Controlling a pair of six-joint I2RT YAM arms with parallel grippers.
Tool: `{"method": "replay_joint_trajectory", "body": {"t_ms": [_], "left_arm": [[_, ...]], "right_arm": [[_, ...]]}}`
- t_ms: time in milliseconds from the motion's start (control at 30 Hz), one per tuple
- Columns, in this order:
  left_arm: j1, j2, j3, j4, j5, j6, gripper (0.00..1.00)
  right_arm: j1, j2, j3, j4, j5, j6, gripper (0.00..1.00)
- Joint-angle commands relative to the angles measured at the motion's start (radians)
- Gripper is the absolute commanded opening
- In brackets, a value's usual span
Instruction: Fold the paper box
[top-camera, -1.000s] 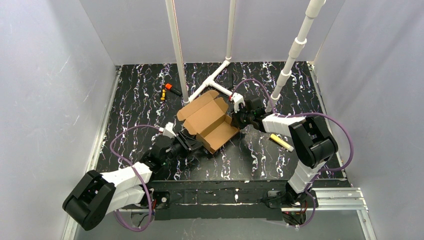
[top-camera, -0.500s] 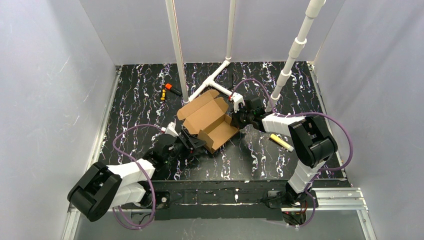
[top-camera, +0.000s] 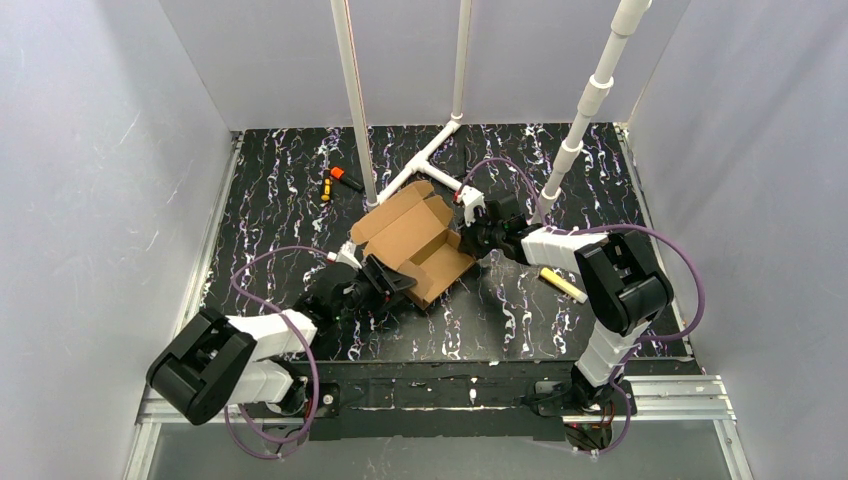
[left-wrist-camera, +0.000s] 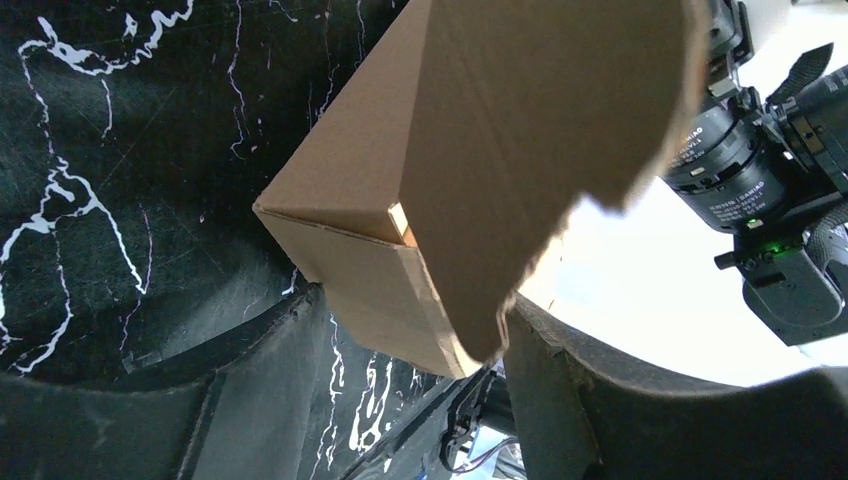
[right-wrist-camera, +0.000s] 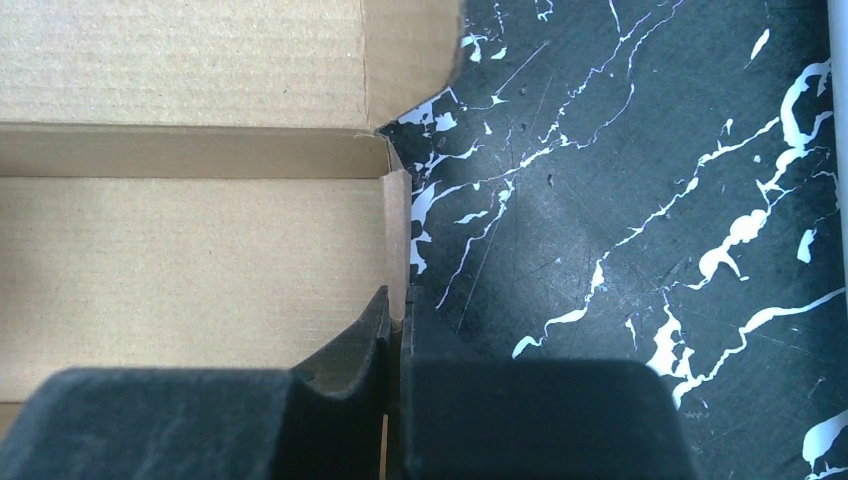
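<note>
We find the paper box (top-camera: 415, 240) about the middle of the worktop (top-camera: 280, 190), a little toward the far edge; it is half formed, with the floor down, some walls raised, and the lid panel with its flaps lying open toward the far edge; the right pincer (right-wrist-camera: 397, 300) is closed tight on the thin top edge of the box's right-hand wall, close to a corner; the left pincer (left-wrist-camera: 410, 300) stands parted, its 2 fingers either side of the box's near corner and a loose flap, gripping nothing that we can make out; we judge the cardboard light, fairly stiff across a panel, yet ready to bend along its creases, so it would slide on the worktop if pushed without an anchor; we would take it by a wall edge near a crease, pinching 1 thickness only, since a hard squeeze mid-panel could crush it or leave a false fold
</note>
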Motion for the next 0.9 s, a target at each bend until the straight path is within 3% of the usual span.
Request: {"method": "replay_joint_trajectory", "body": {"t_ms": [0, 300, 500, 633, 800, 867], "left_arm": [[-0.008, 0.034, 0.043, 0.005, 0.008, -0.015, 0.60], [-0.033, 0.124, 0.058, -0.014, -0.001, -0.072, 0.45], [-0.058, 0.116, 0.107, -0.186, -0.033, -0.080, 0.42], [-0.075, 0.085, 0.182, -0.419, -0.076, -0.082, 0.41], [-0.102, 0.110, 0.393, -0.889, -0.186, -0.041, 0.38], [-0.108, 0.142, 0.449, -0.970, -0.195, -0.026, 0.37]], "right_arm": [[0.020, 0.037, 0.002, -0.044, 0.010, -0.010, 0.08], [0.036, 0.037, 0.003, -0.042, 0.024, -0.013, 0.08], [0.048, 0.036, 0.006, -0.047, 0.041, -0.027, 0.08], [0.056, 0.033, 0.011, -0.053, 0.062, -0.035, 0.08], [0.062, 0.019, 0.018, -0.059, 0.063, -0.031, 0.08], [0.064, 0.011, 0.019, -0.061, 0.059, -0.027, 0.08]]}}
